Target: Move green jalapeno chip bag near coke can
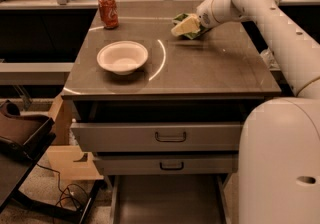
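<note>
The green jalapeno chip bag (180,18) is a small shiny green bag at the back right of the table, lying on the top. My gripper (186,27) reaches in from the right and is closing around the bag, its pale fingers (181,27) covering most of it. The coke can (108,10) stands upright at the table's back left corner, well to the left of the bag and gripper.
A white bowl (122,57) sits left of the middle of the grey table (215,70). Drawers (170,137) are below the top, and the lowest one (170,200) is pulled out. A dark chair (20,138) stands at the left. My white arm and base fill the right side.
</note>
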Controlling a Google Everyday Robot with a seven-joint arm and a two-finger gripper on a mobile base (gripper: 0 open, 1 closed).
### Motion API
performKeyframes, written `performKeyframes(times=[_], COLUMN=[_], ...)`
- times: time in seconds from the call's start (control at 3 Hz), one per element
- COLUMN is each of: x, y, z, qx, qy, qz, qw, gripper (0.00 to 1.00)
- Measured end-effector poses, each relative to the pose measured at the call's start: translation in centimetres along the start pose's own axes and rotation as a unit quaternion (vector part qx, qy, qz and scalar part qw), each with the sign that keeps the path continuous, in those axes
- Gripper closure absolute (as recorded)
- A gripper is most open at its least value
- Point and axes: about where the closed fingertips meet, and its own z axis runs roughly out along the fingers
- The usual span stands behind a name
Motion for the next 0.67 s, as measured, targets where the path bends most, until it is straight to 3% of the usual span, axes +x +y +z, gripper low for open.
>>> performKeyframes(times=[0.67], x=[0.17], y=[0.43], z=[0.71], qx=[-0.005], qy=[0.002], qz=[0.0], qw=[1.0], gripper=[0.68])
